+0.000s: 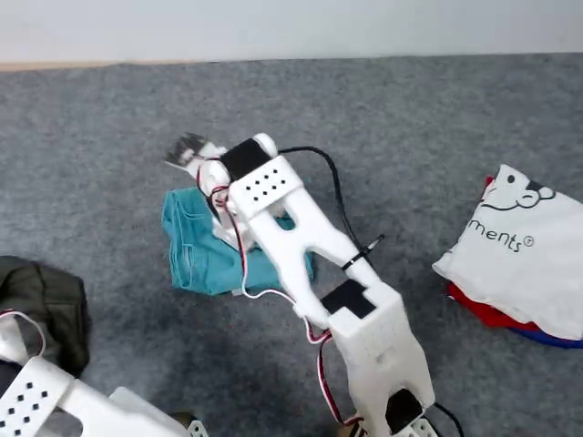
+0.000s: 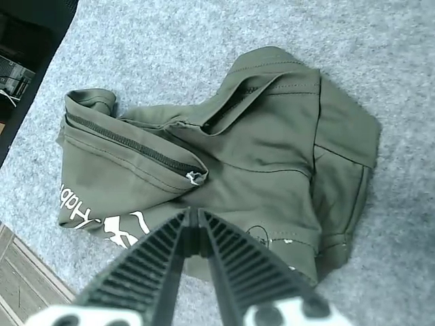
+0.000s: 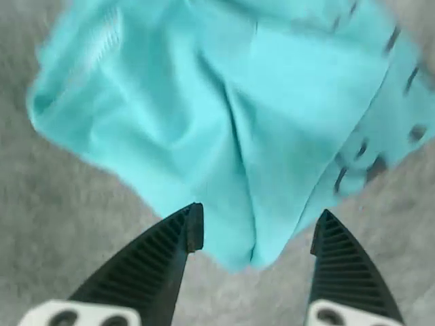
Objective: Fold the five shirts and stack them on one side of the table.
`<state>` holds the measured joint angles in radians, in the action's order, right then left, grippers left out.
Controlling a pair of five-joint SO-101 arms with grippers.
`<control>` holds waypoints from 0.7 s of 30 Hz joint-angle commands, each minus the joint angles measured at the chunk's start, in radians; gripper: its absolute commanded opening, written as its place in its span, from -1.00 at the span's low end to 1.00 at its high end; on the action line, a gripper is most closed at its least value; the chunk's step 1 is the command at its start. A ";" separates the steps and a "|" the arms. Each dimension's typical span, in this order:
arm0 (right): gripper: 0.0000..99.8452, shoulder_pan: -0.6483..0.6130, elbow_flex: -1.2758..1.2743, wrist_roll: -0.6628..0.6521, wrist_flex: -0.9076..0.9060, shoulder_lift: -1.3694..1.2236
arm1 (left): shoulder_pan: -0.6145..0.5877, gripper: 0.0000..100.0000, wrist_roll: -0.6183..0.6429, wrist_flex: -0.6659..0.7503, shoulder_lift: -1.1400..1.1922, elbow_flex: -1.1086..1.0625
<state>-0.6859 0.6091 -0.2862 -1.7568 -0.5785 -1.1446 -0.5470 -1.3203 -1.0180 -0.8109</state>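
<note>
- My right gripper (image 3: pixel 260 212) hangs over the teal shirt (image 3: pixel 224 115) with its fingers spread wide and nothing between them; the near hem of the cloth lies in the gap.
- In the high view the teal shirt (image 1: pixel 205 250) is a folded bundle in the middle of the table (image 1: pixel 109 118). Its longer side runs roughly across the table, and my right arm (image 1: pixel 291 237) covers part of it.
- My left gripper (image 2: pixel 192 214) is clenched, tips pressed together on nothing, well above the olive shirt (image 2: pixel 224 170). The tips do not touch the cloth.
- The olive shirt (image 1: pixel 41 309) lies bunched at the left edge of the table, beside my left arm (image 1: pixel 36 391) and well apart from the teal shirt.
- My left wrist view shows a dark zipper along a folded flap and some white print near one edge; from above, the shirt is a dark lump.
- At the right edge, a white shirt (image 1: pixel 524 250) lies on top of a red shirt (image 1: pixel 483 314), and a sliver of a blue shirt (image 1: pixel 556 339) shows beneath them.
</note>
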 commanded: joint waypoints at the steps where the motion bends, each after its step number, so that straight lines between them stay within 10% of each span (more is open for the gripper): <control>1: -0.47 0.022 -0.075 0.012 -0.036 0.074 | 0.006 -0.98 0.006 0.025 -0.011 0.013; 21: -0.47 -0.073 -0.149 0.063 -0.013 0.199 | 0.006 -0.98 0.006 0.025 -0.011 0.012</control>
<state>-0.7258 0.4542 -0.2217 -1.7568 -0.5048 -1.1446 -0.5470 -1.3203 -1.0180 -0.8109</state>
